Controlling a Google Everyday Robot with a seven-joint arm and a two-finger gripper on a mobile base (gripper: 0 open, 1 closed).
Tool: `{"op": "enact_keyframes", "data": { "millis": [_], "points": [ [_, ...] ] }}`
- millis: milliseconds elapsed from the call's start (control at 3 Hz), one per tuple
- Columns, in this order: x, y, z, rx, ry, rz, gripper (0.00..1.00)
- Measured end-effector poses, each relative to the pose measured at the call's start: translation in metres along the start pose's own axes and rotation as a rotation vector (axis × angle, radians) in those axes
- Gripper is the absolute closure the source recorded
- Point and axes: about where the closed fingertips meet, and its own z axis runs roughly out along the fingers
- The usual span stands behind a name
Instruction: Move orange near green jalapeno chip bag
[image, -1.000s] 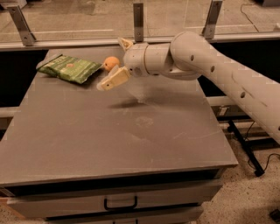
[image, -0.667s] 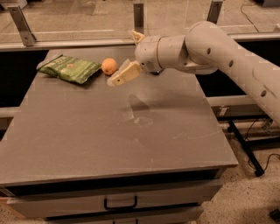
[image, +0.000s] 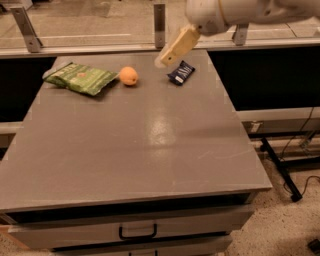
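Note:
The orange sits on the grey table at the back left, just right of the green jalapeno chip bag and close to its edge. The bag lies flat, with its pale sealed end toward the far left corner. My gripper hangs above the back of the table, to the right of the orange and above it. It is well clear of the orange, open and empty. One beige finger points down and to the left; the other is out of view.
A small dark navy snack packet lies just below and right of the gripper. A metal rail with posts runs behind the grey table. Drawers with a handle are under the front edge.
The gripper has lifted up and to the right, away from the orange, which stays on the table beside the bag. The arm has moved aside, and the navy packet now shows.

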Motion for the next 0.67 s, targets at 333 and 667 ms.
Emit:
{"op": "enact_keyframes", "data": {
  "millis": [333,667],
  "points": [
    [-0.041,-0.029,-0.066,0.097,0.166,-0.176,0.00],
    [-0.041,-0.033,-0.076,0.116,0.213,-0.219,0.00]
  ]
}}
